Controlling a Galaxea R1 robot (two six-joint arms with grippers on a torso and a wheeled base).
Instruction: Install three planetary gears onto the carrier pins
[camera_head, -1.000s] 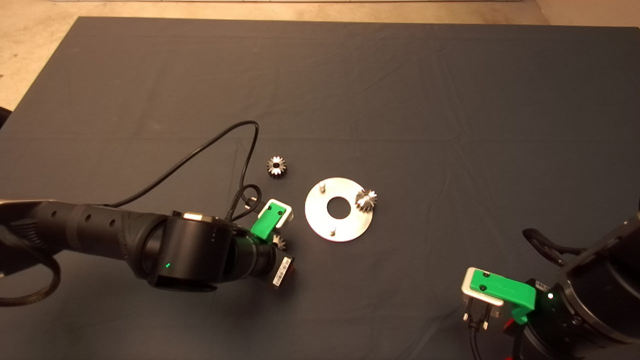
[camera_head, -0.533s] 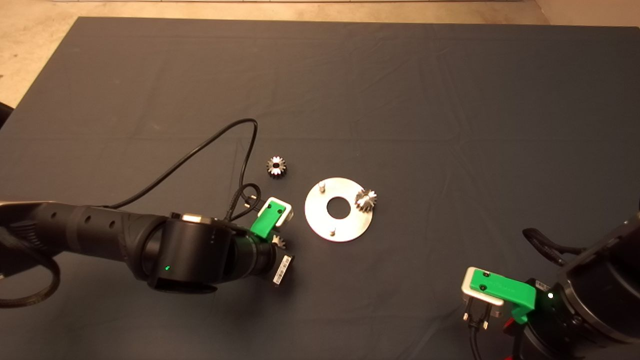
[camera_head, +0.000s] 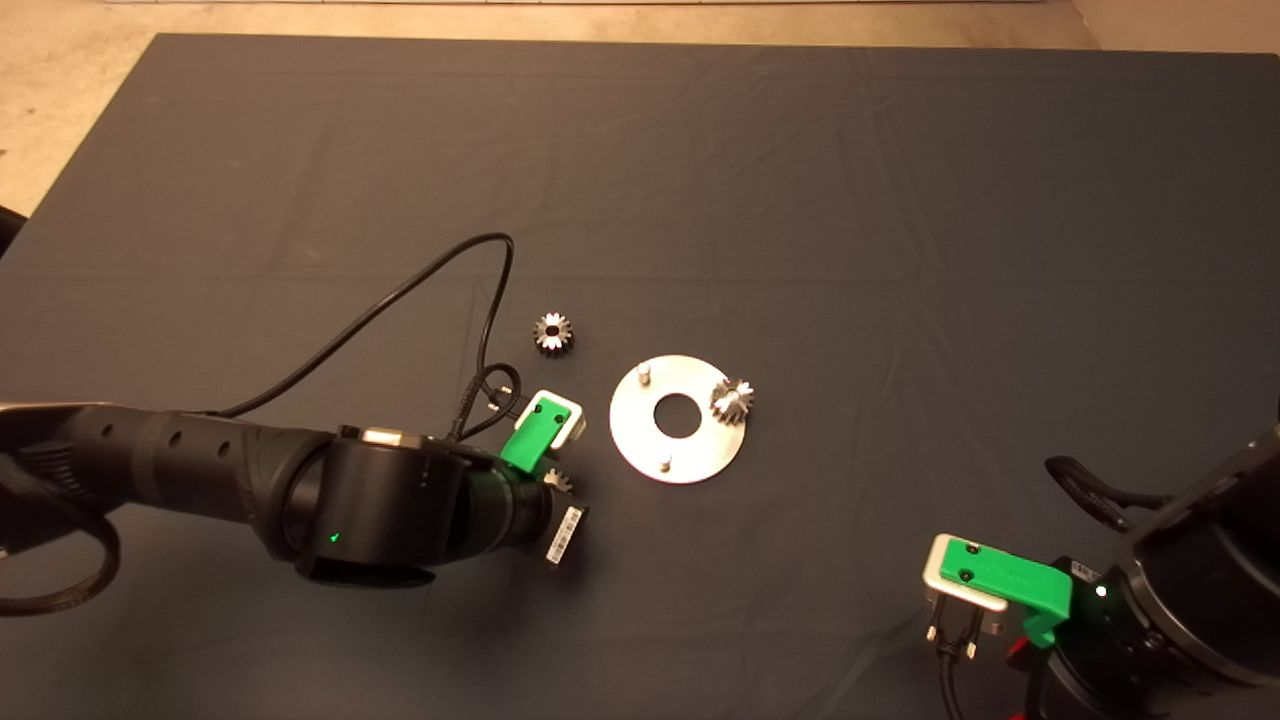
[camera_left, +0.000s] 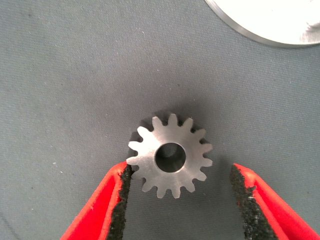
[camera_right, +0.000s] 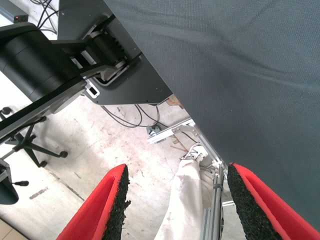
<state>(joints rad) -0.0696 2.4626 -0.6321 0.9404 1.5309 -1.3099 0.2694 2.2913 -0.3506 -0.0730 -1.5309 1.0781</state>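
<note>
Left gripper (camera_left: 177, 200): I see red fingers partly closed around a small shiny toothed metal gear (camera_left: 170, 155) lying flat on the dark mat (camera_head: 800, 200).
Right gripper (camera_right: 175, 205): parked lower right, fingers apart.

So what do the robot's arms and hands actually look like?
Both arms are thick, black and rounded, each with a small green light. The left hand and right hand have a green bracket, a silver block with black cables, and a white barcode label. The fingers are red with rough black pads.
</note>
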